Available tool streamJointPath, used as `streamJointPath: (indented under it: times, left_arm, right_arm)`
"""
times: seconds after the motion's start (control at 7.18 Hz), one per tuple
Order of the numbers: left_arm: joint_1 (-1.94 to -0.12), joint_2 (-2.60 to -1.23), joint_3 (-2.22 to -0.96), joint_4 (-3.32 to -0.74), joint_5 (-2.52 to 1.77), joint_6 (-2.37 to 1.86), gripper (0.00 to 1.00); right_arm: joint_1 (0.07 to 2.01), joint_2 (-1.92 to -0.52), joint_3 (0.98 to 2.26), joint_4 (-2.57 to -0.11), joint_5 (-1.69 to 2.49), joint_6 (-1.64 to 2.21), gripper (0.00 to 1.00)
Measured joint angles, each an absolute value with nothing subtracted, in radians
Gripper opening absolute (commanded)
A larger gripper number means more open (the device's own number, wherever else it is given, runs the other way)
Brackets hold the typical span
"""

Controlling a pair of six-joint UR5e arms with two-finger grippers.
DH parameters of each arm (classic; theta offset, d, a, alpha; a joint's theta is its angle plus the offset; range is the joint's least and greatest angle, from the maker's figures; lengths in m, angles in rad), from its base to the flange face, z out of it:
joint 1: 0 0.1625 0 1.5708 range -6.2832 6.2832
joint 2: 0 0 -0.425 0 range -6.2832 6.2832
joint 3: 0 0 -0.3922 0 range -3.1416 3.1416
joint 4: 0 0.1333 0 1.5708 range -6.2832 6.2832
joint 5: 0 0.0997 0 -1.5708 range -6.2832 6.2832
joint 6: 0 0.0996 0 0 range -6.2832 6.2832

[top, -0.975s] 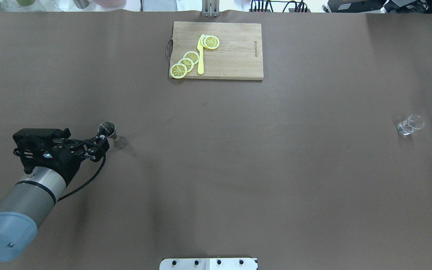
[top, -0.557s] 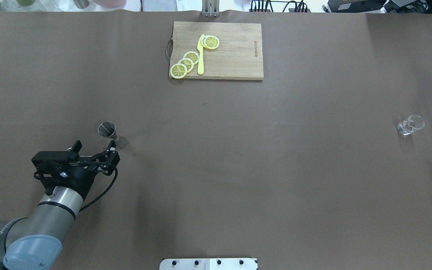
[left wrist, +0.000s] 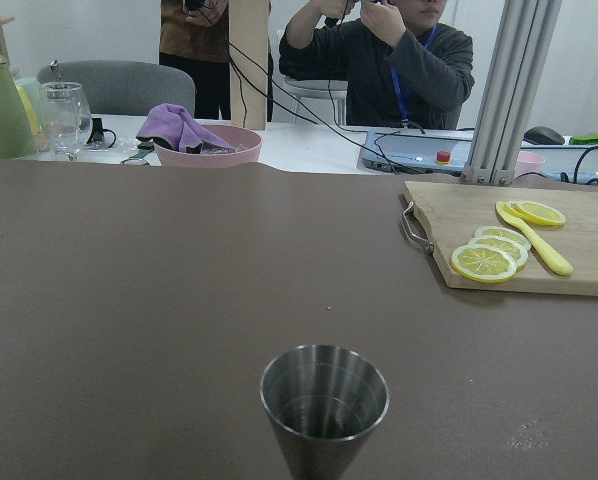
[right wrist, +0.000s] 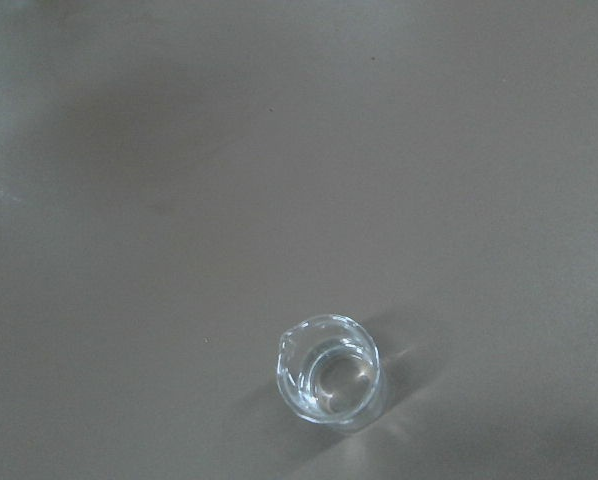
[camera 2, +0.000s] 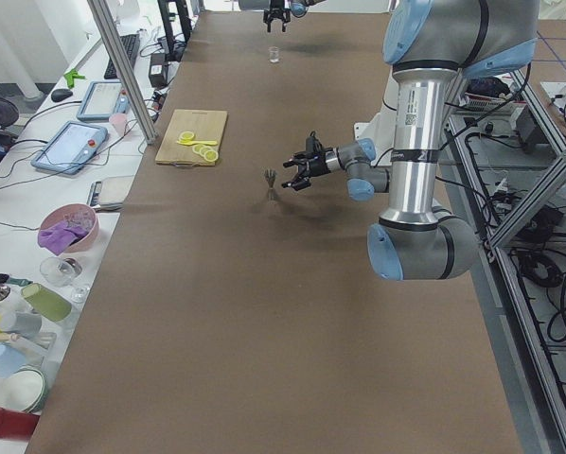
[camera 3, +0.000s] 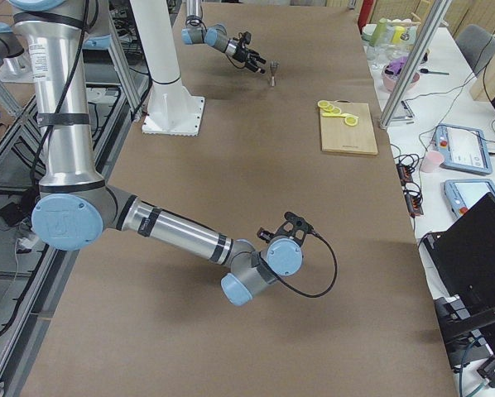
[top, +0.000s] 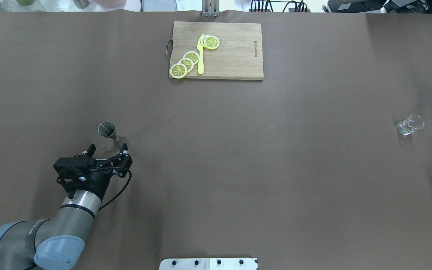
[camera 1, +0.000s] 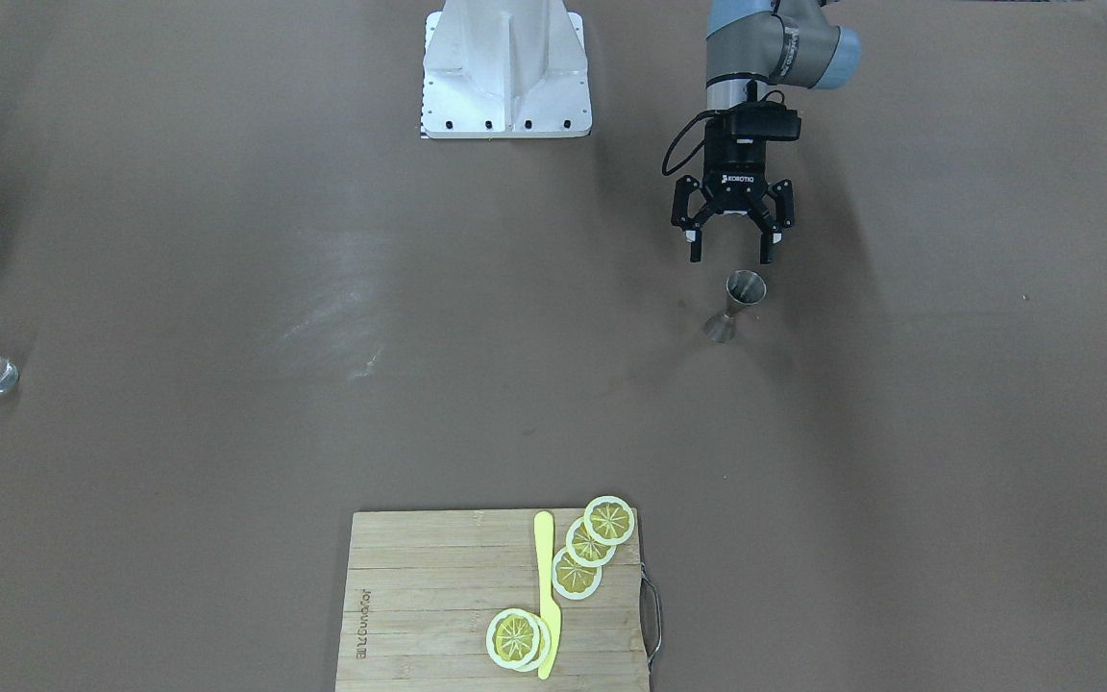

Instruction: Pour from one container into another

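Over on the left side of the counter (top: 238, 168), the jigger (top: 107, 130) stands upright. Your left pincer (top: 109, 149) sits just beside it, spread wide and holding nothing. The glass (top: 410, 125) stands far off on the right, and the right pincer (camera 2: 277, 19) is near it; that one is open too. Be careful: the jigger looks thin in the middle and tippy. If one side of the pincer bumps it first, it could fall over and spill before you pour.
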State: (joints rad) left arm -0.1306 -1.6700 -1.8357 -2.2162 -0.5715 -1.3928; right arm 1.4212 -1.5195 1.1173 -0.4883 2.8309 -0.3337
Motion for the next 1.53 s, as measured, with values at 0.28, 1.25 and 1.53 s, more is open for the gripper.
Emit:
streamJointPath:
  times: [0.28, 1.25, 1.53]
  left_arm:
    - [-0.130, -1.692, -1.784, -2.252, -0.572, -1.391, 0.98]
    - [-0.137, -1.725, -1.685, -2.367, -0.546, -1.358, 0.98]
    - [-0.136, -1.734, -1.662, -2.369, -0.487, -1.361, 0.98]
  right_arm:
    - [1.403, -1.540, 1.115, -0.402, 2.776, -0.257, 1.00]
    - [1.298, -1.552, 1.134, -0.208, 2.473, 0.001, 1.00]
    - [1.274, -1.555, 1.140, -0.116, 2.435, 0.077, 1.00]
